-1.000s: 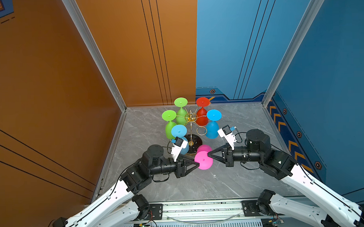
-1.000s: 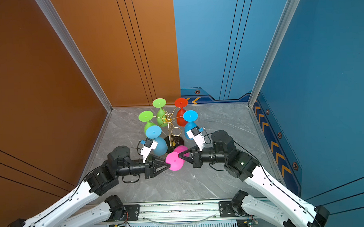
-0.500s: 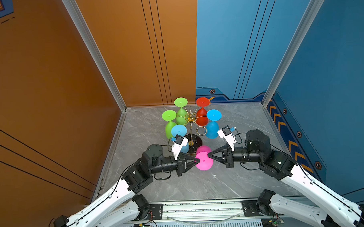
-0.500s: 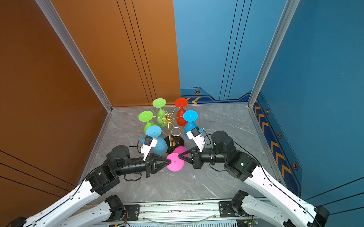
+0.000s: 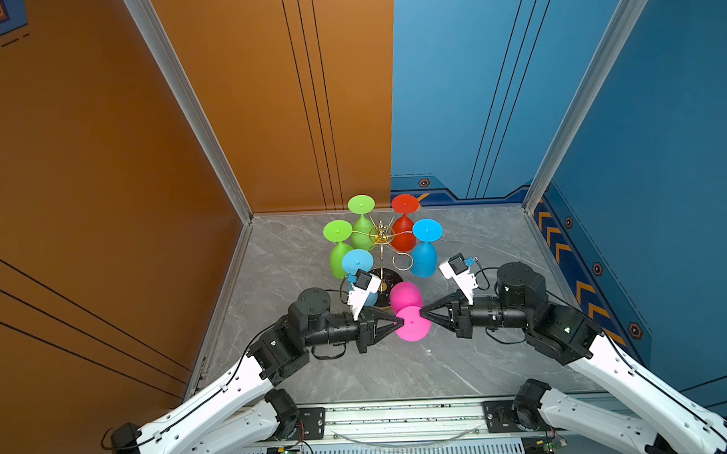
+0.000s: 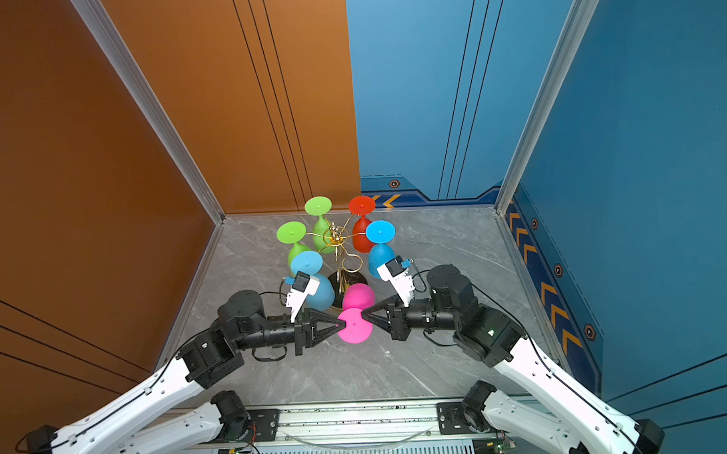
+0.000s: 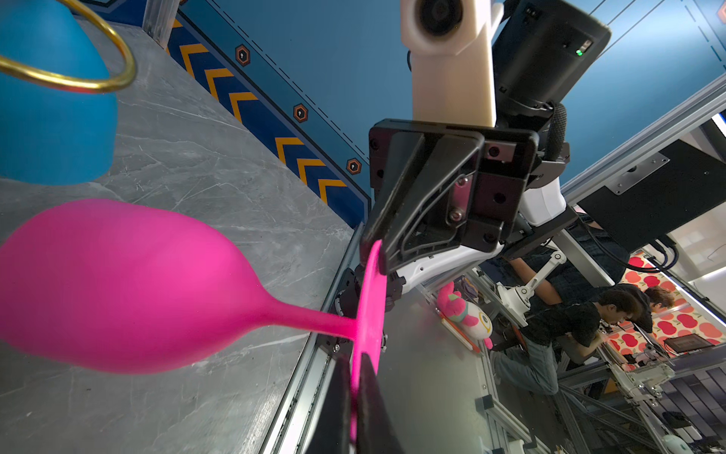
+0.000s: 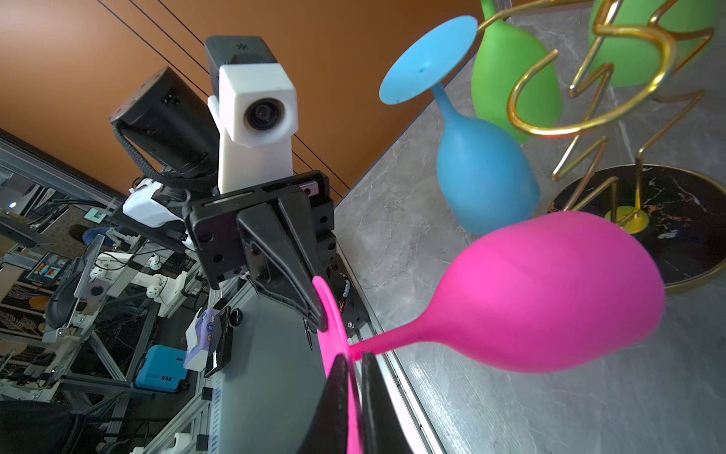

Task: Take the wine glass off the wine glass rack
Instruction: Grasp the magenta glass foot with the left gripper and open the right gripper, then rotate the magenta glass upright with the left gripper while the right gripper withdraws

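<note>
A pink wine glass hangs off the rack in the air, lying on its side with its foot toward the front, in both top views. My left gripper is shut on the left rim of its foot, as the left wrist view shows. From the opposite side my right gripper pinches the foot's other rim. Just behind stands the gold wire wine glass rack on its round black base.
Two green glasses, a red one and two blue ones hang upside down on the rack. One gold loop near the pink glass holds nothing. Orange and blue walls enclose the grey marble floor.
My left gripper has moved in and closed on the pink glass's foot. The glass and my right arm have stayed in place.
</note>
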